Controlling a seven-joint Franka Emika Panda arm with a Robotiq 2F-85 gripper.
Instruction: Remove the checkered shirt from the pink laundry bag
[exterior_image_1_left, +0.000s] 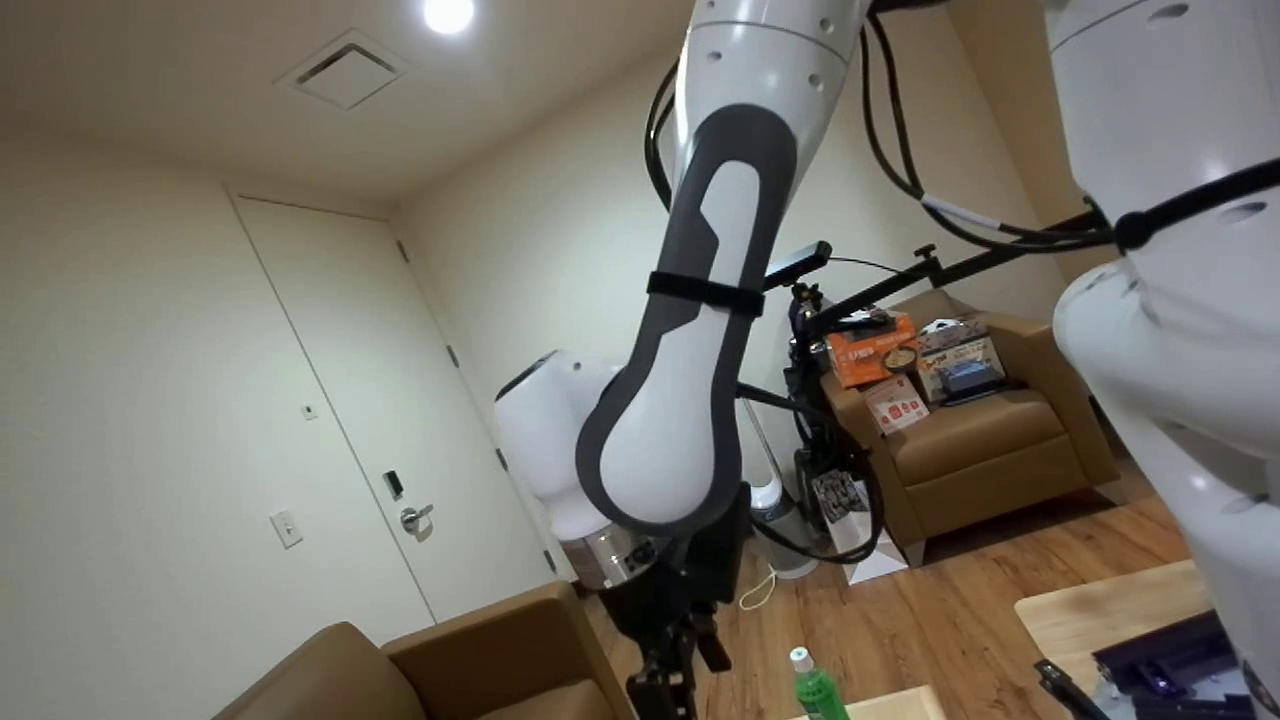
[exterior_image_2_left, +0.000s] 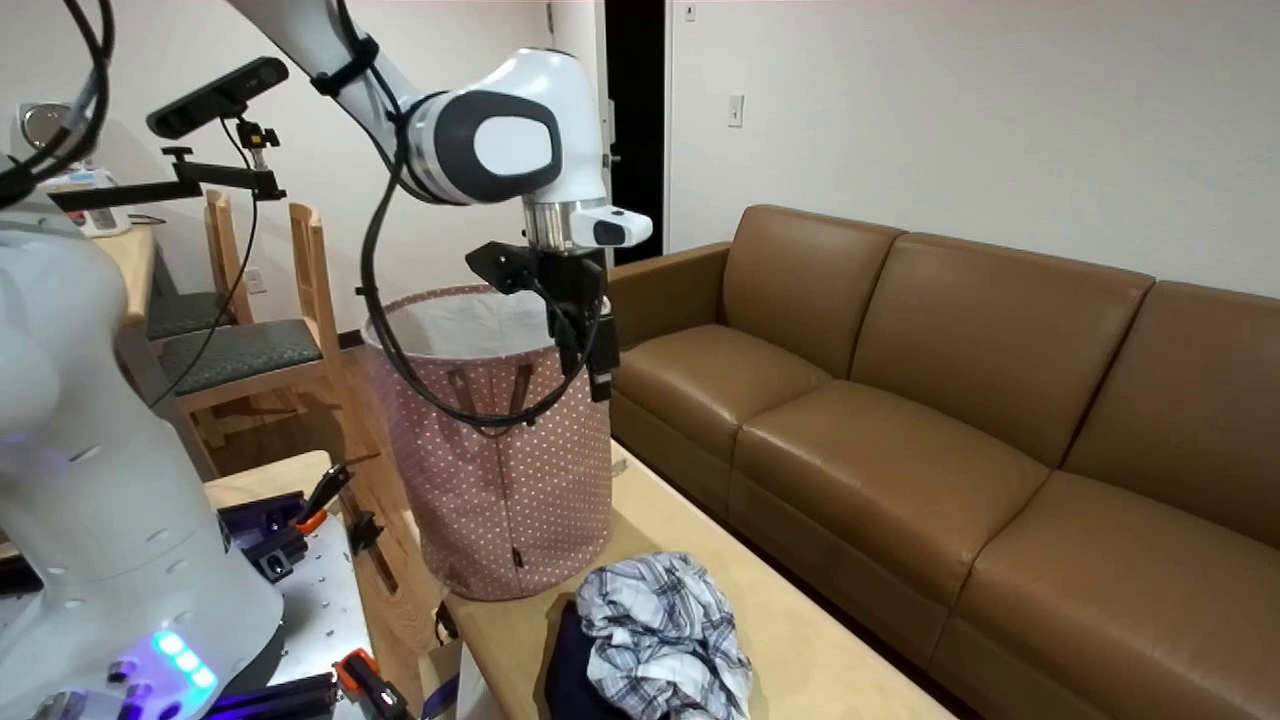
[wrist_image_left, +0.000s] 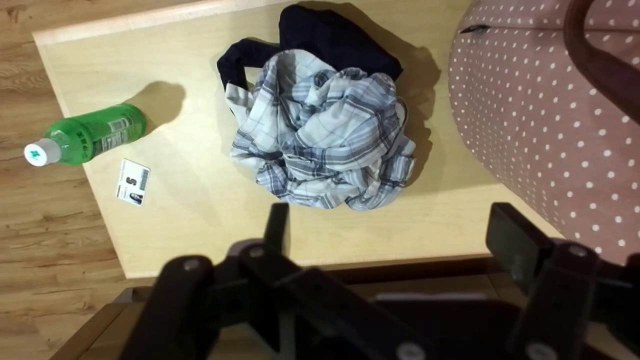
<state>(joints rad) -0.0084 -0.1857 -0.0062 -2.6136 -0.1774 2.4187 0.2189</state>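
Currently my tool (wrist_image_left: 392, 227) hangs with its fingers (wrist_image_left: 276, 225) wide apart, nothing between them, well above the desk (wrist_image_left: 200, 240). Beneath, in my wrist view: the checkered shirt (wrist_image_left: 325, 135), a crumpled heap on that desk, clear of my fingers and outside the pink laundry bag (exterior_image_2_left: 500, 480). Judgement: removal looks done. The shirt lies partly over a dark navy cloth (wrist_image_left: 330, 40); kind of garment uncertain. Next outward, the bag itself, upright on the same desk, near the shirt but not touching it. Its pale lining (exterior_image_2_left: 470, 330) shows at the mouth; the bottom is hidden, so I cannot tell what else it may hold. Toward the desk's end, a green bottle (wrist_image_left: 102, 132) and a small card (wrist_image_left: 133, 182), no part of the task. Farthest out, a brown sofa (exterior_image_2_left: 880, 460) alongside. Left to do, by my reading: perhaps only drawing the tool away without snagging the bag's rim (exterior_image_2_left: 500, 357), which it overlaps in an exterior view; contact there I cannot tell.
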